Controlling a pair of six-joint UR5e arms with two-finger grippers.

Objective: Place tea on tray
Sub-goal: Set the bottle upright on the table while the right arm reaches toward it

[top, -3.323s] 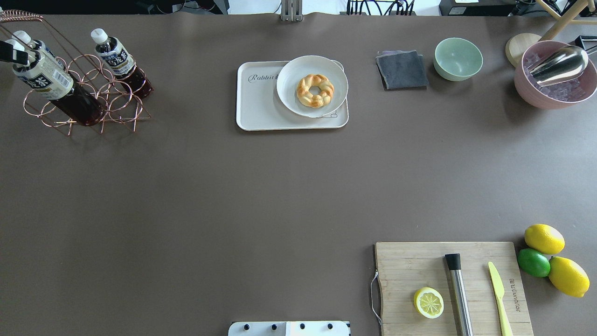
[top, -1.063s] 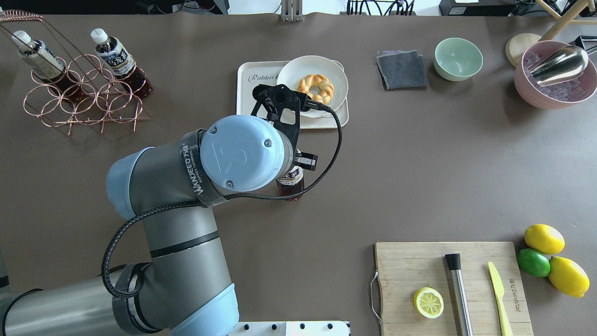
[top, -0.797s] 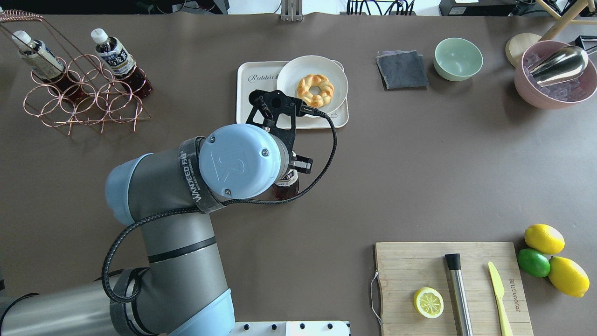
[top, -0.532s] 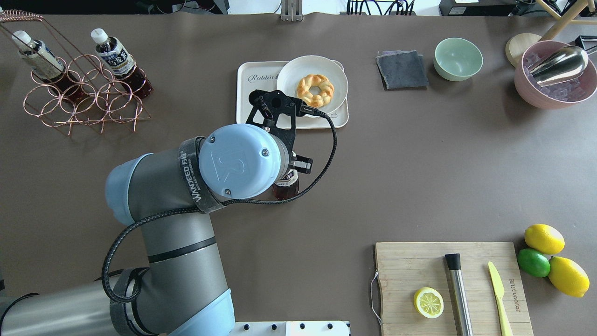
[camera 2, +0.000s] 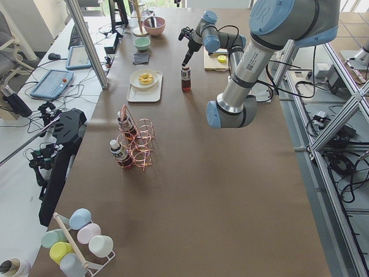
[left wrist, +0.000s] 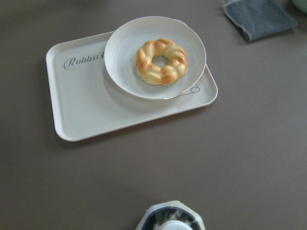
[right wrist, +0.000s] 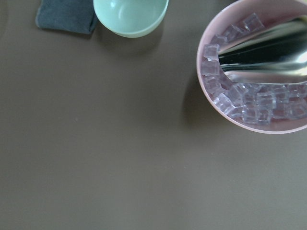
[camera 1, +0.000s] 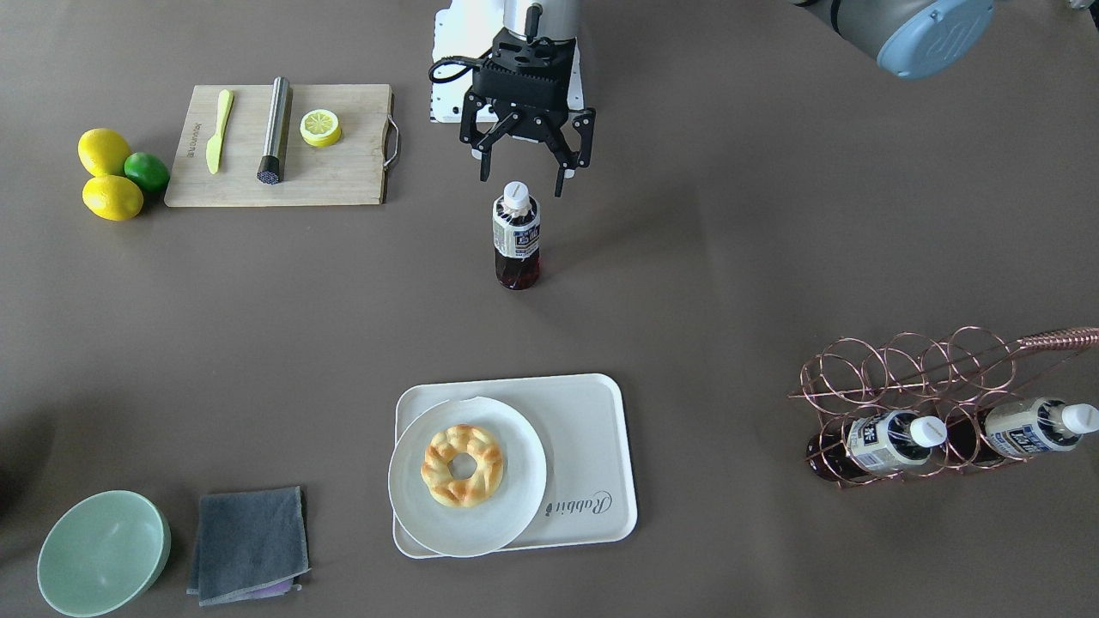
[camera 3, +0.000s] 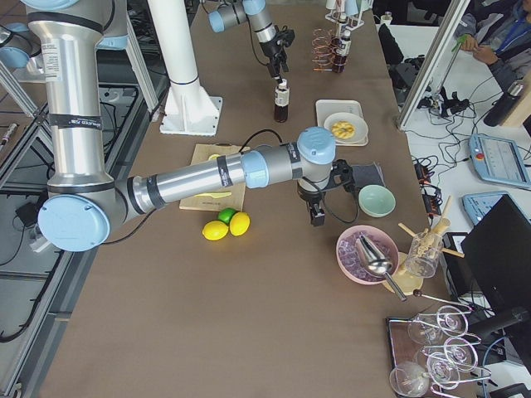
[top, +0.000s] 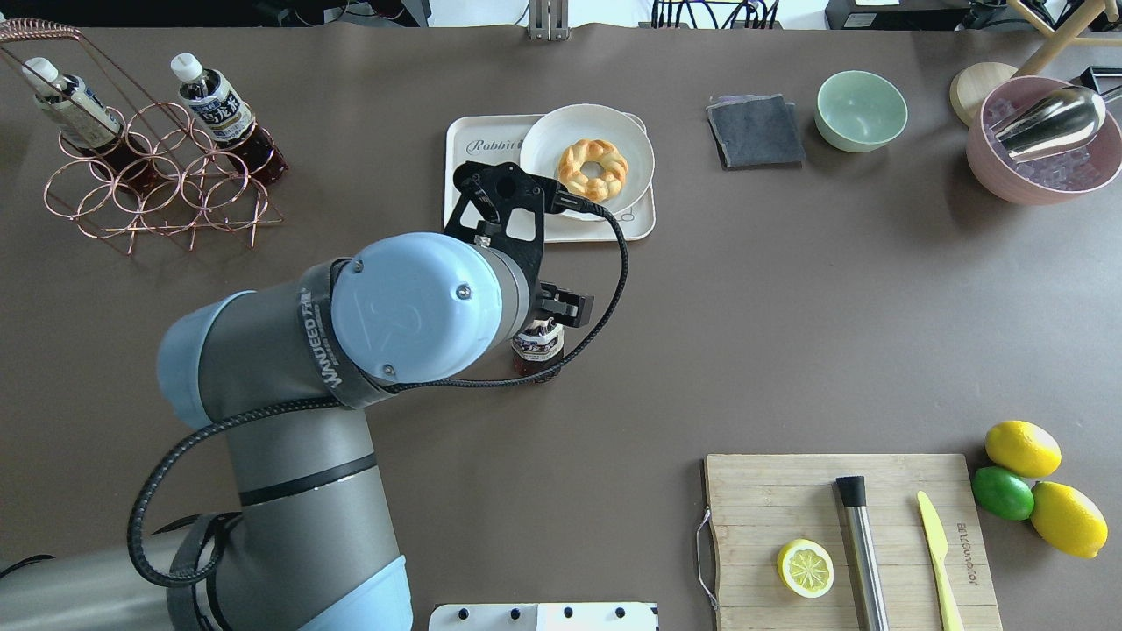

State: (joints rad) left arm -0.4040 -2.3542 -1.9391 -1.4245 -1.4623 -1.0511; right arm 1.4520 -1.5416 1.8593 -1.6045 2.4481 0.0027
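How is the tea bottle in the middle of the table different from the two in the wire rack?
The middle bottle stands alone on bare table; the rack bottles sit together inside the rings of the copper rack. The open left tool hangs over the middle bottle's cap; no tool is near the rack bottles. All have white caps, matching labels and dark tea.

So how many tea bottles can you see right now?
3. One bottle stands on the table under the open left gripper; two sit tilted in the copper rack. None seems hidden.
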